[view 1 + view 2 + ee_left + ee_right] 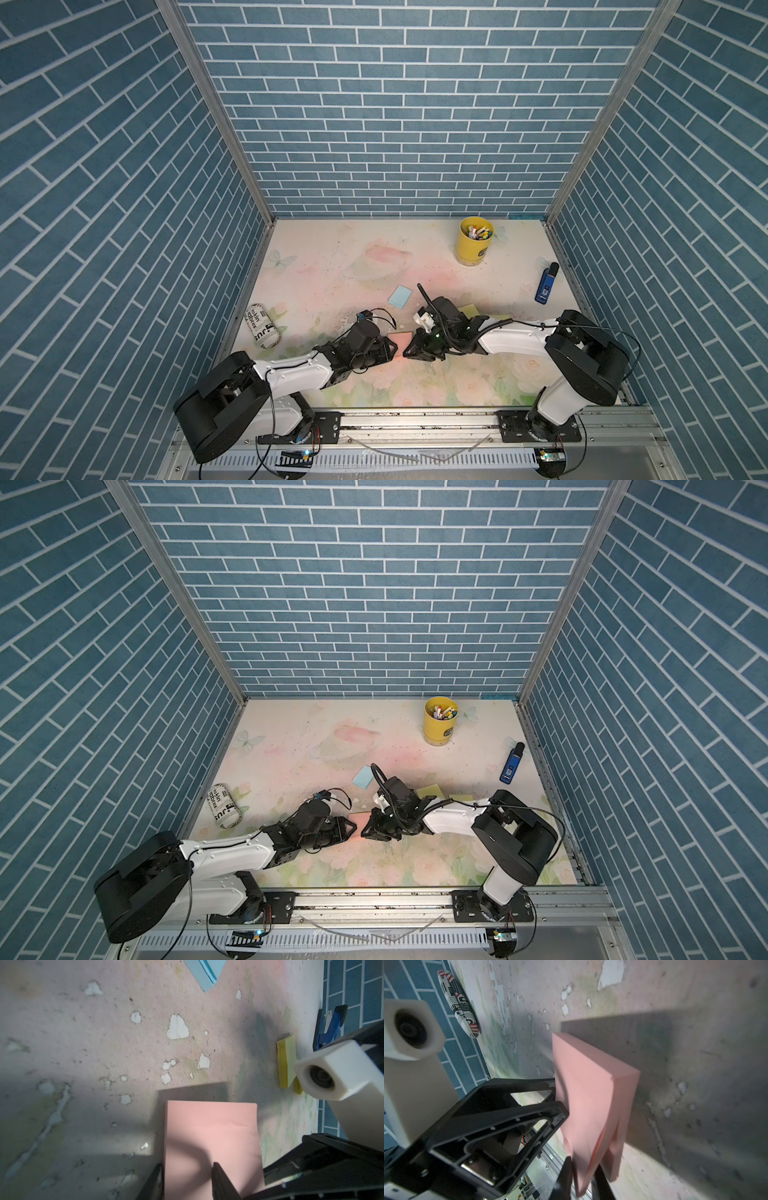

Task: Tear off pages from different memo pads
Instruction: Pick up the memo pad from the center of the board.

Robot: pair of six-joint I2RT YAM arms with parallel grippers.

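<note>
The pink pad [593,1084] is raised off the table, well short of the yellow cup [473,243]. The left gripper [187,1180] clamps the block to anchor it. The right gripper [581,1176] pinches the top pink page [583,1147], ready for peeling.

Top views: a stereo pair, high above the front rail, looking down and toward the back wall; both take in the whole tabletop [332,257], far off.
Left wrist view: rides the left arm, close over the pink pad [212,1136], facing across the tabletop toward the yellow pad [286,1064].
Right wrist view: rides the right arm, very close to the same pink pad, facing the opposite way.
Shared: both wrist views show the pink pad, and each shows the other's white camera housing [336,1070].
</note>
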